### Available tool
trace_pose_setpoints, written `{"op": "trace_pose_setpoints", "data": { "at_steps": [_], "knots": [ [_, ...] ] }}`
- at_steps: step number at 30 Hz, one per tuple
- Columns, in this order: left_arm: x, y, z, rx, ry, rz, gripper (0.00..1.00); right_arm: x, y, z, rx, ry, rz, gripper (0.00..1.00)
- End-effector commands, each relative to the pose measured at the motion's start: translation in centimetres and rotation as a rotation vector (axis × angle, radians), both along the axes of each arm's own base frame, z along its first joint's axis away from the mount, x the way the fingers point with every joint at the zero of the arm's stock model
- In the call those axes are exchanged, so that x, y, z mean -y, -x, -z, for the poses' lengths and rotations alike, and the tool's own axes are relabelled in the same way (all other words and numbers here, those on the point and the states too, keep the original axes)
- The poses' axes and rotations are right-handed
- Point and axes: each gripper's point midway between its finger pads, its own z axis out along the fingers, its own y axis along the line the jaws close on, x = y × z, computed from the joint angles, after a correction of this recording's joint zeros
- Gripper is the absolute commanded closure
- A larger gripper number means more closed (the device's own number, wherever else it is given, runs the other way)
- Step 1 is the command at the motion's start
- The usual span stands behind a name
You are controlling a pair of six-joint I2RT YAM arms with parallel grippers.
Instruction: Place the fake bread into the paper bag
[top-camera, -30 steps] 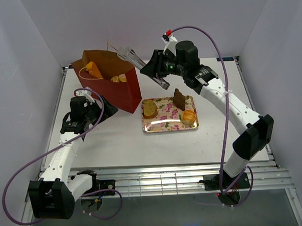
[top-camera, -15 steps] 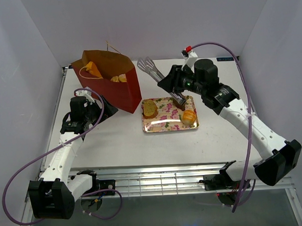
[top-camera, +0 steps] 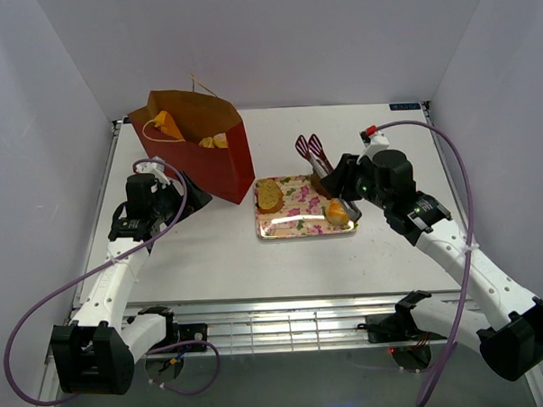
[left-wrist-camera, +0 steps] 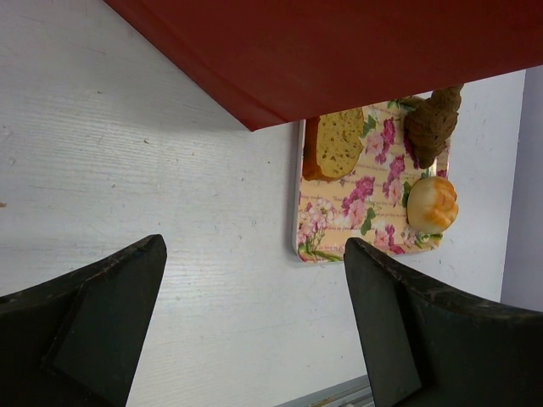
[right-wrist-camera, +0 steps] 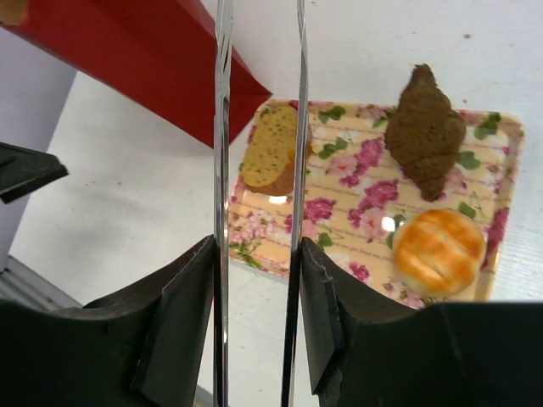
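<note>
The dark red paper bag stands at the back left, with orange fake bread showing inside it. On the pink floral tray lie a toast slice, a brown croissant and a round golden roll. My right gripper is shut on metal tongs, whose two blades stand apart and empty over the tray's back edge. The tongs' tips rise behind the croissant. Beside the bag's near side, my left gripper hangs open and empty over bare table.
White walls close in the table on the left, back and right. A metal rail runs along the near edge between the arm bases. Purple cables loop off both arms.
My right arm has swung from above the bag's mouth rightward and down to the tray, carrying the tongs. The left arm has not moved.
</note>
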Motion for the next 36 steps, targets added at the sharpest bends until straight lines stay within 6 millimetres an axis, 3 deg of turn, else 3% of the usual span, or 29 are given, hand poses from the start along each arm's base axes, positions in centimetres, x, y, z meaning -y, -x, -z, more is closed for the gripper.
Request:
{"op": "trace_pose_setpoints", "data": {
  "at_steps": [1, 7, 13, 18, 25, 36],
  "knots": [
    [0.2, 0.0, -0.5, 0.025, 0.003, 0.006, 0.04, 2.2, -0.5, 0.2, 0.056, 0.028, 0.093, 0.52],
    [0.2, 0.1, -0.5, 0.025, 0.006, 0.006, 0.04, 5.1, -0.6, 5.3, 0.008, 0.164, 0.189, 0.49],
    [0.4, 0.1, -0.4, 0.02, 0.013, 0.017, 0.04, 5.9, -1.2, 8.2, -0.033, 0.259, 0.204, 0.44],
    [0.6, 0.1, -0.3, 0.014, 0.019, 0.024, 0.04, 5.8, -1.7, 9.3, -0.045, 0.291, 0.197, 0.43],
    [0.7, 0.1, -0.2, 0.01, 0.023, 0.028, 0.04, 5.6, -2.1, 10.5, -0.063, 0.323, 0.182, 0.33],
    [0.7, 0.1, 0.0, 0.005, 0.027, 0.031, 0.05, 5.3, -2.9, 11.2, -0.075, 0.345, 0.172, 0.31]
  ]
}}
